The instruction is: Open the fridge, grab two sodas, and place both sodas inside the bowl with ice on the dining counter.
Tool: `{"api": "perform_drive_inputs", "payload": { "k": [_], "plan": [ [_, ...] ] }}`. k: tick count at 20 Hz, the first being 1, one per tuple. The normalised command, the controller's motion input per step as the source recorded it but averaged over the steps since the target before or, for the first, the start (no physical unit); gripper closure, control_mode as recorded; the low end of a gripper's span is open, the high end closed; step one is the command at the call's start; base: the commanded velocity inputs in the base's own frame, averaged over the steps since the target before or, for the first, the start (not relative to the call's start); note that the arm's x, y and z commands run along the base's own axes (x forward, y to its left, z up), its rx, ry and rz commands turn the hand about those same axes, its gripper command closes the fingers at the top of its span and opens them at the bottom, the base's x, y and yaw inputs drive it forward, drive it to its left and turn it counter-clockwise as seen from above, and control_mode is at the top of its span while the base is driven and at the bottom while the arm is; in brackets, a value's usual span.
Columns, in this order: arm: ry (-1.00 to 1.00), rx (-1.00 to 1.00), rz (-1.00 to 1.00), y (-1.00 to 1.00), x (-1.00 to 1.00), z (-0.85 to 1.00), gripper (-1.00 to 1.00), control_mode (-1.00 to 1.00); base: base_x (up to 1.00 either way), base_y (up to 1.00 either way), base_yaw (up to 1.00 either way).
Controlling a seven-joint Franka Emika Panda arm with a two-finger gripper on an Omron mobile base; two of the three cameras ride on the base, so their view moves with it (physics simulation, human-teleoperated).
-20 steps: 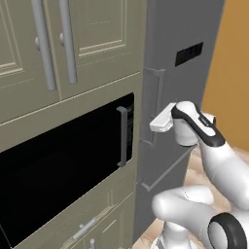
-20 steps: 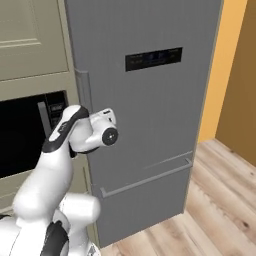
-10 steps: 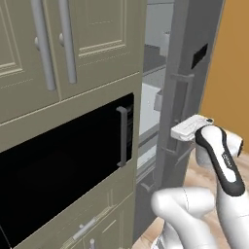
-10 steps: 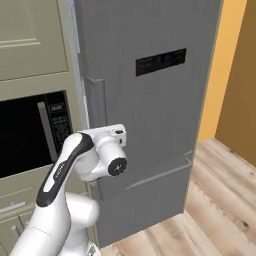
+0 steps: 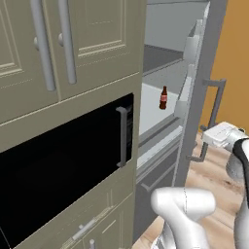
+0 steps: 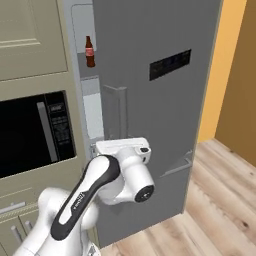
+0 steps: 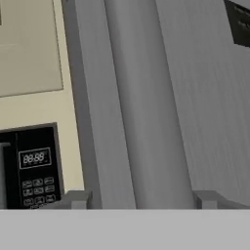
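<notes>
Beige cabinetry point(image 5: 73, 44) flanks the fridge point(image 6: 165, 115), whose door stands ajar because the gripper point(image 7: 136, 197) straddles its bar handle point(image 7: 146, 97) to pull, exposing two sodas point(image 5: 164, 97) on separate shelves.

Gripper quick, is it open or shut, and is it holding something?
Gripper: shut on the fridge door handle, a finger on each side of the bar.

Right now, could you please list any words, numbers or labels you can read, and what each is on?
"88:88": clock display on the microwave panel.
Microwave buttons: too small to read.
Fridge door display: marks too blurred to read.
Soda bottle labels: red, no readable text.
</notes>
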Motion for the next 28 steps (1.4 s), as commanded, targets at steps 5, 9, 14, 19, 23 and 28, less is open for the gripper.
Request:
{"api": "perform_drive_inputs", "payload": {
  "k": [5,9,14,19,23,28],
  "plan": [
    [-0.08,0.02,0.02,-0.45,-0.85,0.58,-1.00,-1.00,0.00,0.00,0.00],
    [-0.12,0.00,0.00,-0.38,-0.83,0.59,-1.00,-1.00,0.00,0.00,0.00],
    [0.00,0.03,0.00,-0.80,-0.03,0.07,-1.00,-1.00,0.00,0.00,0.00],
    [-0.02,0.03,0.00,-0.57,-0.25,0.06,-1.00,-1.00,0.00,0.00,0.00],
    [-0.11,-0.12,-0.04,0.00,-0.77,0.59,-1.00,-1.00,0.00,0.00,0.00],
    [-0.07,-0.27,-0.06,0.33,-0.48,0.98,-1.00,-1.00,0.00,0.00,0.00]
  ]
}}
